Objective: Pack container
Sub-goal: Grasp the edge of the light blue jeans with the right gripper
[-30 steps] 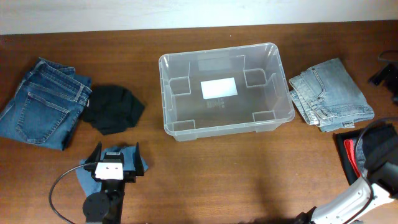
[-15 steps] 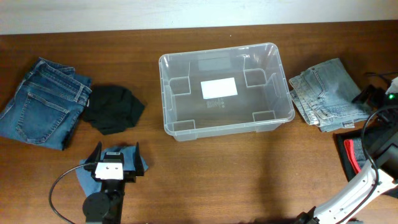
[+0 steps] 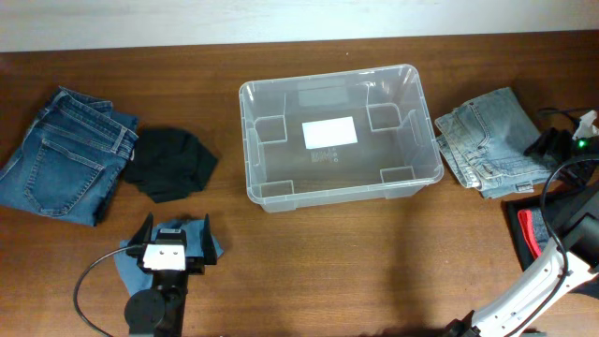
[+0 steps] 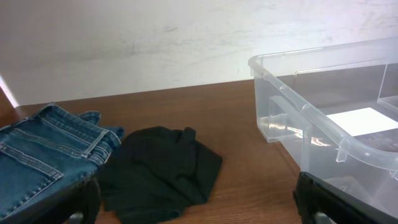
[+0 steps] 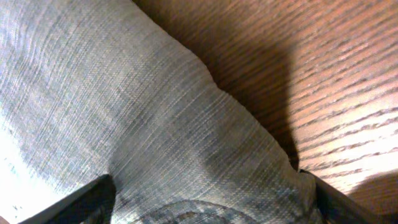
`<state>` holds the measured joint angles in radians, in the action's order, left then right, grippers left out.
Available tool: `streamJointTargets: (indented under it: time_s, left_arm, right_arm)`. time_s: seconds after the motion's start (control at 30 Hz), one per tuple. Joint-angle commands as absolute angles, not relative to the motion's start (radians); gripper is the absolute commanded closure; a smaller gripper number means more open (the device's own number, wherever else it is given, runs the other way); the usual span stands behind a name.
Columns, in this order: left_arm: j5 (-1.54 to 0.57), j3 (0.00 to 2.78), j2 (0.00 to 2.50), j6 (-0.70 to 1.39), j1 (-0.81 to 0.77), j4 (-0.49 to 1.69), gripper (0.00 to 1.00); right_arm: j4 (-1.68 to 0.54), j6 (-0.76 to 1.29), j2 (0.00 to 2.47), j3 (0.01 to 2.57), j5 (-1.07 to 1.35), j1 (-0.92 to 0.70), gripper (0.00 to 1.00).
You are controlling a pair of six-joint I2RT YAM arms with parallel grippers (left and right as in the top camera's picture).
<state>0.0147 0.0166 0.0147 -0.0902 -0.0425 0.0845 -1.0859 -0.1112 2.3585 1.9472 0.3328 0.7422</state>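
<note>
Two arms show on my screens, and neither holds anything. My left gripper (image 3: 174, 227) sits near the front left of the table (image 3: 374, 271) with its jaws spread wide, over a small blue cloth (image 3: 123, 270). Its camera looks past a crumpled black garment (image 4: 161, 174) and folded dark blue jeans (image 4: 43, 155) toward the container (image 3: 281, 159). That stands upright in the middle of the table, toward the far edge, clear enough that I see the white label (image 3: 329, 132) on its bottom. My right gripper (image 3: 547, 146) is down at the right edge of the folded light jeans (image 3: 487, 140), which lie just beside the container's right end. From the wrist I see its fingers (image 5: 87, 199) standing wide apart, pale denim filling the space between them. They are not pinched on it, and I cannot tell whether they touch the cloth.
</note>
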Motion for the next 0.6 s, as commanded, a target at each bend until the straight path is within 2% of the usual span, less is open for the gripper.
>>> streamJointTargets:
  time_s: [0.0, 0.2, 0.27, 0.33, 0.47, 0.5, 0.53, 0.57]
  left_arm:
    - [0.022, 0.009, 0.006, -0.107, -0.036, 0.083, 0.00]
    - [0.022, 0.009, 0.006, -0.107, -0.036, 0.083, 0.00]
    - [0.022, 0.009, 0.006, -0.107, -0.036, 0.083, 0.01]
    - [0.022, 0.009, 0.006, -0.107, -0.036, 0.083, 0.00]
    - [0.022, 0.009, 0.006, -0.107, -0.036, 0.083, 0.00]
    - [0.022, 0.009, 0.006, -0.107, -0.036, 0.083, 0.00]
    - [0.022, 0.009, 0.006, -0.107, -0.036, 0.083, 0.00]
    - [0.022, 0.009, 0.006, -0.107, -0.036, 0.083, 0.00]
  right_arm:
    - [-1.101, -0.116, 2.366, 1.962, 0.363, 0.731, 0.24]
    - [-1.107, -0.116, 2.366, 1.962, 0.364, 0.733, 0.53]
    - [-1.105, -0.116, 2.365, 1.963, 0.405, 0.735, 0.71]
    - [-1.105, -0.116, 2.365, 1.963, 0.419, 0.736, 0.78]
    - [-1.108, -0.116, 2.364, 1.963, 0.419, 0.736, 0.79]
    - [-1.109, -0.116, 2.364, 1.963, 0.418, 0.736, 0.75]
    - [-1.108, -0.116, 2.364, 1.963, 0.418, 0.736, 0.58]
    - [-1.108, -0.116, 2.364, 1.963, 0.414, 0.736, 0.45]
